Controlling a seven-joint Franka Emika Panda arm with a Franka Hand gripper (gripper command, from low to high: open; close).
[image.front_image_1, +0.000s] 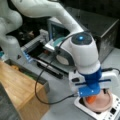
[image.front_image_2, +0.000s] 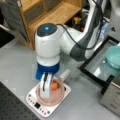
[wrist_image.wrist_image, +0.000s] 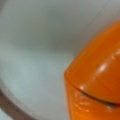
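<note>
One orange carrot (image.front_image_2: 55, 85) in pink bowl (image.front_image_2: 58, 99), long axis unclear, hand (image.front_image_2: 48, 87) directly over it, grip unreadable

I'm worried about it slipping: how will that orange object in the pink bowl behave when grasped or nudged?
The orange object looks glossy, so probably slippery. Its rounded form suggests it may roll inside the pink bowl. It seems small under the end effector, so likely light. The bowl sits on a white scale and might slide.
</note>
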